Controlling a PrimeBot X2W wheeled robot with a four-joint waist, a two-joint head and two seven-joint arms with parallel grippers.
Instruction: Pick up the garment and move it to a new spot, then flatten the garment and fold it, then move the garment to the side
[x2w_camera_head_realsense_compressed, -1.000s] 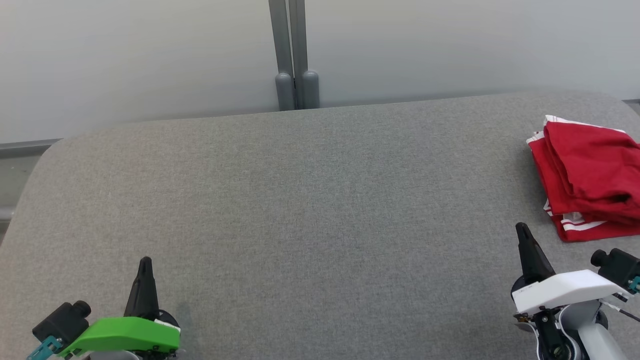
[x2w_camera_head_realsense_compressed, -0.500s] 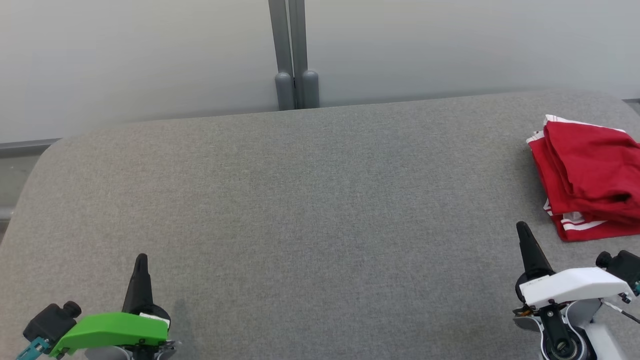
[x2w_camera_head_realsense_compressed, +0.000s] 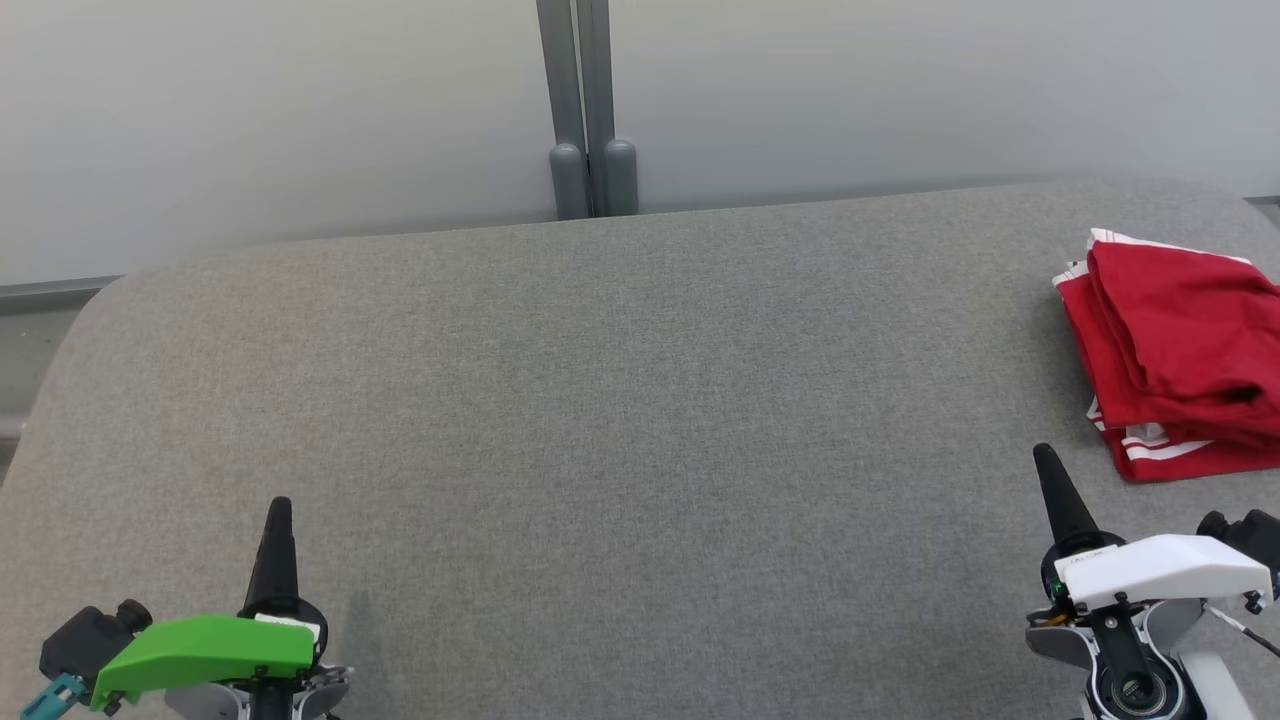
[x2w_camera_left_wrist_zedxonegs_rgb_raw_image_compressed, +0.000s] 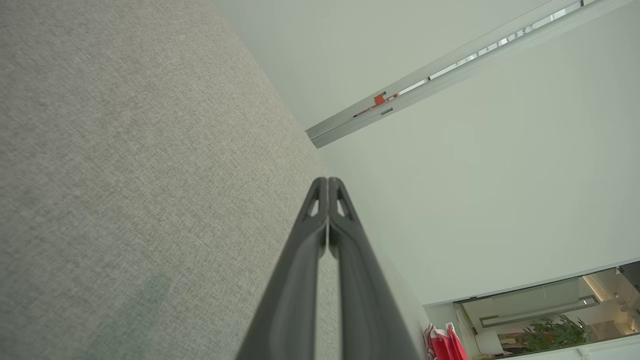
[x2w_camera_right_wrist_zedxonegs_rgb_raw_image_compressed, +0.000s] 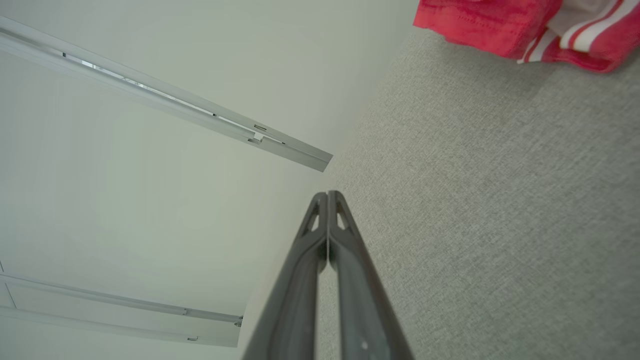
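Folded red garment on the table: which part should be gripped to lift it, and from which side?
Probably the striped hem of the red garment, reached from the near-left by the right gripper, which is shut for now. The folded layers end together there, and that corner lies closest to it.

Grey fabric surface (x2w_camera_head_realsense_compressed: 640, 400) with rounded far corners, pale wall (x2w_camera_head_realsense_compressed: 300, 120) behind, twin grey posts (x2w_camera_head_realsense_compressed: 590, 110) at its middle, plant (x2w_camera_left_wrist_zedxonegs_rgb_raw_image_compressed: 555, 335) beyond glass, soft even light.
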